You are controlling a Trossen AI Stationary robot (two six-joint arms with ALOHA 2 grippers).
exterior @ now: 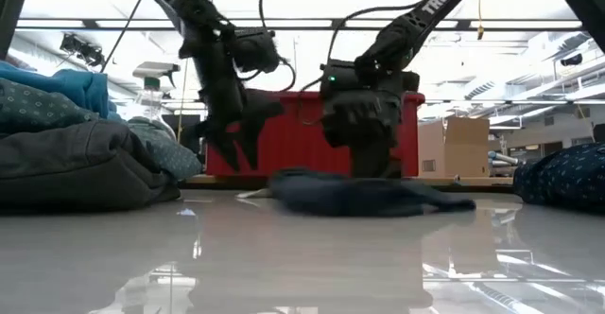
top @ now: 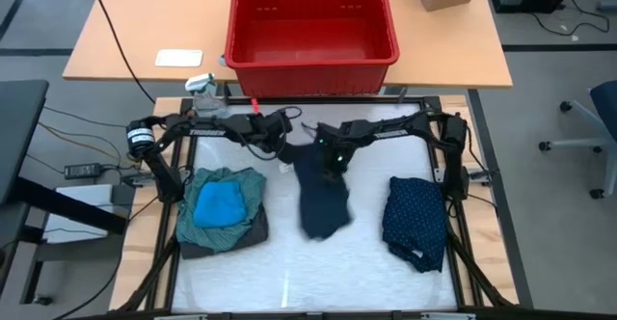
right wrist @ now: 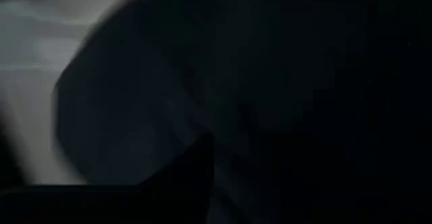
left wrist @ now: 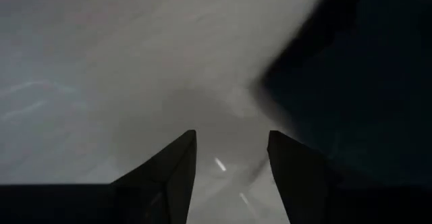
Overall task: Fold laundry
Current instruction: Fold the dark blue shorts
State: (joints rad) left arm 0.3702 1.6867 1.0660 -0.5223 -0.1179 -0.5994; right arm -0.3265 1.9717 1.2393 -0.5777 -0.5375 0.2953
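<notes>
Centrally, soft crumpled dark navy cloth [top: 321,200] hangs partly lifted; left jaws apart, right jaws' state unclear.

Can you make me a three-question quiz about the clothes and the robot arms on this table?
1. Where is the bright blue piece?
A. in the red bin
B. on the pile at the table's left
C. under the right arm

2. What colour is the bin?
A. red
B. green
C. yellow

3. The left tool is:
A. gripping the dotted piece
B. open, holding nothing
C. inside the bin

Answers: 1 B, it tops the teal shirt. 2 A, plainly red. 3 B, its wrist view shows bare table between the fingers.
</notes>
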